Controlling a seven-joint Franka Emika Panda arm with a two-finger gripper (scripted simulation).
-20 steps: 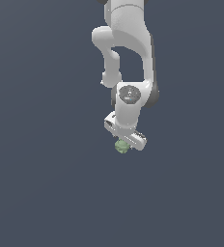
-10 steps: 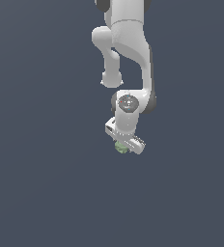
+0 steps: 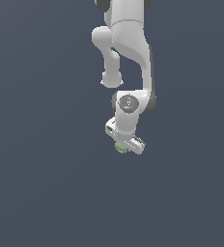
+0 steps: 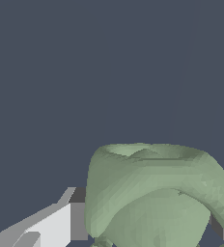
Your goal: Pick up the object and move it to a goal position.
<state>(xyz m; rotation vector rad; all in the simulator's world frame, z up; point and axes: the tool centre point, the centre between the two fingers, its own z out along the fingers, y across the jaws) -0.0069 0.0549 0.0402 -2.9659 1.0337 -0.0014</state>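
Observation:
The object is a small pale green lumpy ball, mostly hidden under the white gripper in the exterior view. The white Panda arm reaches down from above to it. In the wrist view the object fills the near field, pale green and mottled, with one white and grey finger pressed against its side and a sliver of the other finger at the opposite side. The gripper is shut on the object.
A plain dark grey-blue surface lies all around the arm. No other objects or edges show in either view.
The gripper with the object has barely moved, and the arm's upper links are nearly unchanged. The object stays between the fingers.

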